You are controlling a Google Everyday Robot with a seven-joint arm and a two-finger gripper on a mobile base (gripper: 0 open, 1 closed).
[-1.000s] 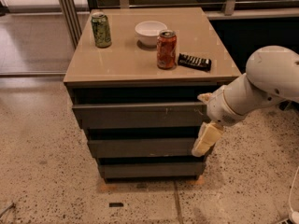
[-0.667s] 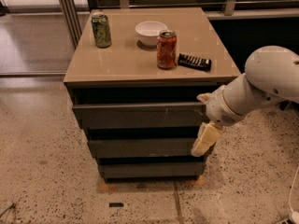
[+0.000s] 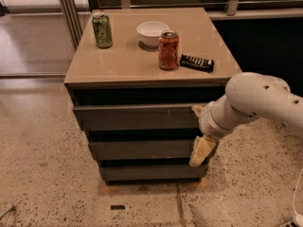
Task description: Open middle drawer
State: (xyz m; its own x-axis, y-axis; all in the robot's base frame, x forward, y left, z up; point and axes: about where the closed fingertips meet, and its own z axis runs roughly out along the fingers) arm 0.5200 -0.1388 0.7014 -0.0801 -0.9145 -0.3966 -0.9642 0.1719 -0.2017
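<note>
The gripper (image 3: 202, 149) hangs at the right end of the middle drawer (image 3: 142, 149), its cream tip over the drawer's front; the jaws are released. The drawer sits closed. On the table (image 3: 118, 67) above stand an orange can (image 3: 168, 50), a black remote (image 3: 196, 62), a white bowl (image 3: 152, 33) and a green can (image 3: 102, 30).

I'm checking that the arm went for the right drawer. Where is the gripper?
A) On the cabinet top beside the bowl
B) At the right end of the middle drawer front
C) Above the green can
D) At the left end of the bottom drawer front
B: the gripper hangs at the right end of the middle drawer, below the top drawer front.
</note>
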